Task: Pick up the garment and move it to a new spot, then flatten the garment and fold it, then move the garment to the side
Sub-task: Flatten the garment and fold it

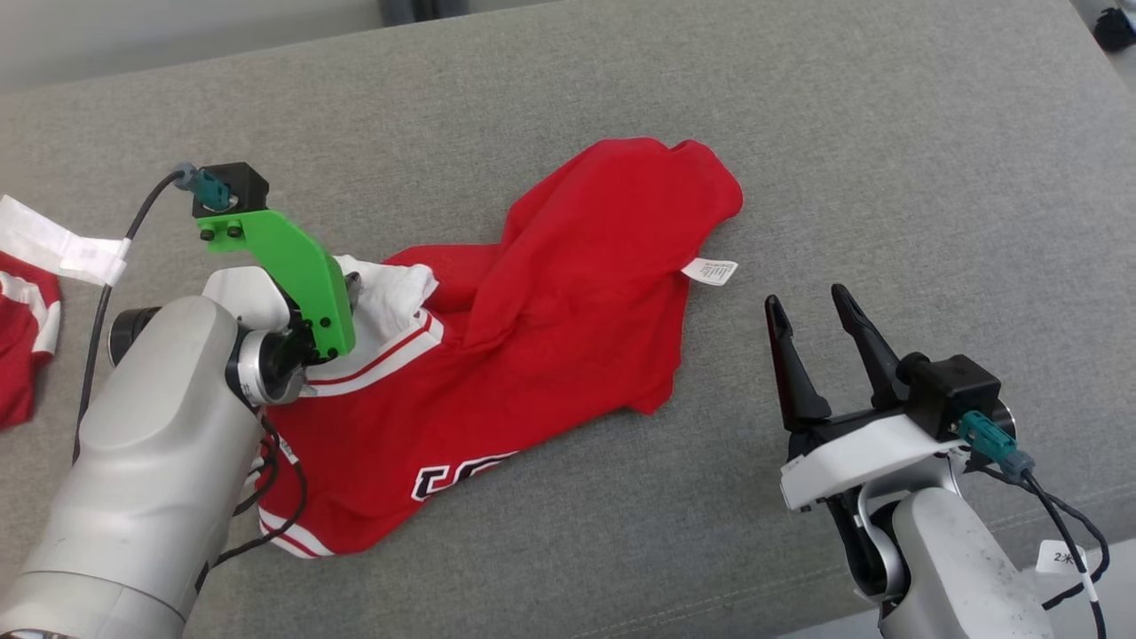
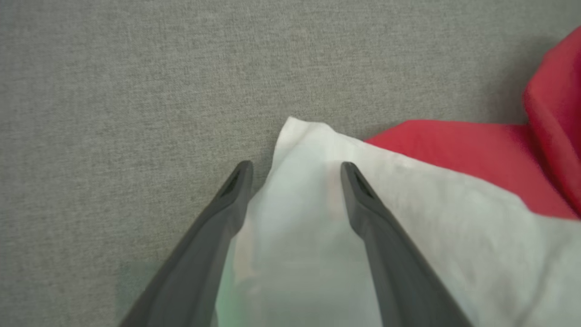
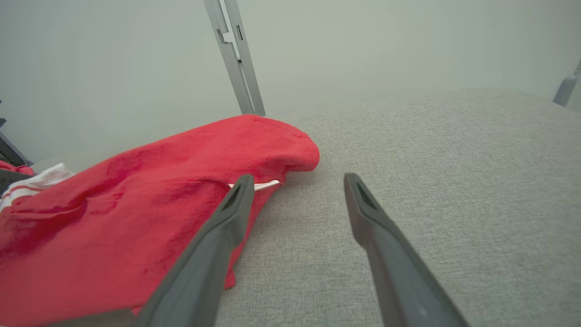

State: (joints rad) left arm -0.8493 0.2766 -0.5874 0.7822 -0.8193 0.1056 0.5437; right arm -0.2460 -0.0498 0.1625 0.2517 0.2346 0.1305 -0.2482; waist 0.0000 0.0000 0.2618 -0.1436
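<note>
1. I see the red garment (image 1: 550, 293) lying crumpled mid-left on the grey upholstered surface (image 1: 887, 133).
2. My left claw (image 2: 295, 170), spread wide, straddles its white corner (image 2: 299, 136).
3. My right claw (image 1: 808, 297), wide and empty, sits near its right edge, with open surface beyond.

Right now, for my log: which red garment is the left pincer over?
The large crumpled garment mid-cushion, its white part beneath the left pincer; the other red piece lies at the left edge.

Red garment (image 1: 532, 355) crumpled on grey couch (image 1: 887, 177)
</note>
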